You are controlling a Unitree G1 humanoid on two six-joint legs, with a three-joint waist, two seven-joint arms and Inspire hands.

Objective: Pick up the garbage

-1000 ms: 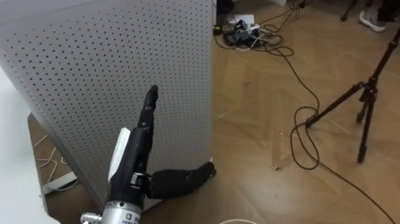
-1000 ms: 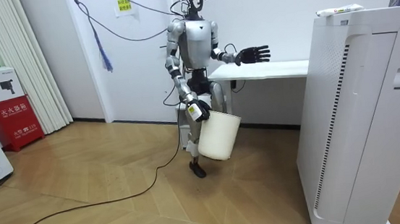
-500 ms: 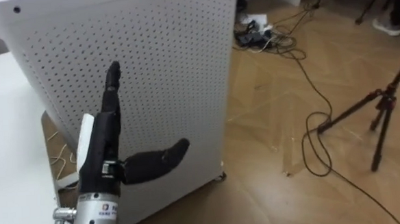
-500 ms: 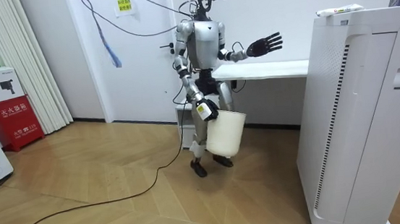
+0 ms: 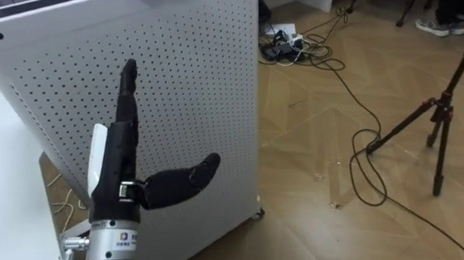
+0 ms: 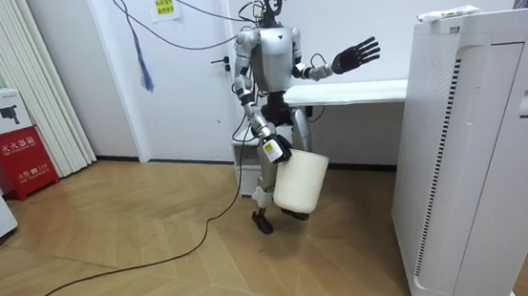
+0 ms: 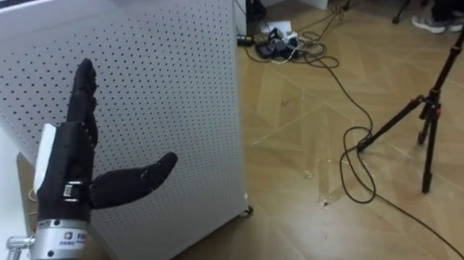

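The left hand (image 5: pixel 113 164) is showing nearest in the eye views, coming in from the lower left. Its fingers are straight and close together, the thumb is spread sideways, and it is holding nothing. It is standing in front of the perforated side of a white cabinet (image 5: pixel 198 84), and the room view is showing it apart from that side. A white desk (image 5: pixel 3 198) is lying at the robot's left, and the robot is standing just beside the desk's edge. In the room view the right hand (image 6: pixel 273 150) is hanging low at the robot's side, curled over the rim of a tilted white bucket (image 6: pixel 300 178). The garbage (image 6: pixel 450 13) is lying on the cabinet's top, near the top corner towards the robot, well apart from both hands. It is appearing as a small, flat, pale piece with a touch of colour; its exact kind cannot be told. Judged from that, it is likely a light, thin wrapper or packet, soft rather than stiff and liable to slide on the smooth top. A pinch across its narrow width at the end nearer the robot seems the surest hold. Its long axis is running along the top's edge, left to right in the room view; which end is leading cannot be told. Farther off, the wooden floor (image 5: pixel 311 126) is carrying a tripod (image 5: pixel 439 127) and loose cables (image 5: pixel 291 43).
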